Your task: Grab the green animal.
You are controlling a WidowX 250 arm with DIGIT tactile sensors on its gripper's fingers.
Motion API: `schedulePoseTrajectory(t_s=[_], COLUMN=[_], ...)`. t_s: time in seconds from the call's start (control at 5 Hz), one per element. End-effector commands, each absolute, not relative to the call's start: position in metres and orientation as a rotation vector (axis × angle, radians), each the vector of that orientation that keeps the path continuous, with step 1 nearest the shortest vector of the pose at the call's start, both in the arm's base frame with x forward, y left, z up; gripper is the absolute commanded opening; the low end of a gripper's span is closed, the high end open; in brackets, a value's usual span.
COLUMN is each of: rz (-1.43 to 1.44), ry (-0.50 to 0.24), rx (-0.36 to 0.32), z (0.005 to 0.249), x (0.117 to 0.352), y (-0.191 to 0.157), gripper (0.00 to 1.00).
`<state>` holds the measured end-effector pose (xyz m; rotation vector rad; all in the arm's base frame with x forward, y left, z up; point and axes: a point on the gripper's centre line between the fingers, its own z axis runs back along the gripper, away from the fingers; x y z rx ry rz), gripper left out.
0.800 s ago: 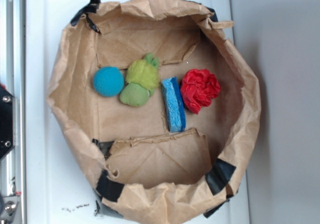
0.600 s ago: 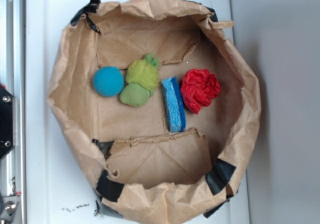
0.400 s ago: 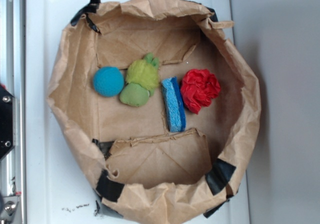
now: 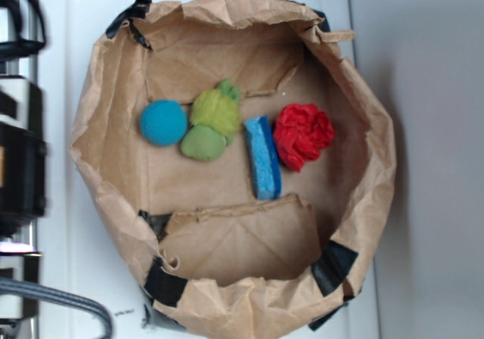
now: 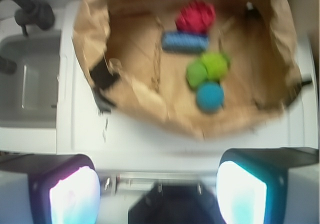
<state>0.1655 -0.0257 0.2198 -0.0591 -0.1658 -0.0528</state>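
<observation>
Green animal (image 4: 211, 126) untouched w/ gripper (image 5: 158, 184) fingers spread apart, outside paper bag (image 4: 113, 180) rim over white surface; animal lies on bag floor, teal ball (image 4: 163, 122) touching one side, blue sponge (image 4: 262, 158) just beside other, red crumpled item (image 4: 302, 135) past sponge.

My white table (image 4: 68, 241), the brown paper bag (image 4: 113, 203) sitting directly on it, black tape at the bag's corners, small dark specks by its lower edge.
</observation>
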Motion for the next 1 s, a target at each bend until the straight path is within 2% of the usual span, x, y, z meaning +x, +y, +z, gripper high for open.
schedulePoseTrajectory(t_s=[0.0,0.2,0.8], rz=[-0.144,-0.047,-0.047], ry=[-0.164,-0.127,-0.127], rx=[-0.005,0.052,0.052], z=[0.179,0.164,0.164], x=[0.215,0.229,0.229], y=[0.008,0.033,0.033], gripper=[1.0,1.0,1.0])
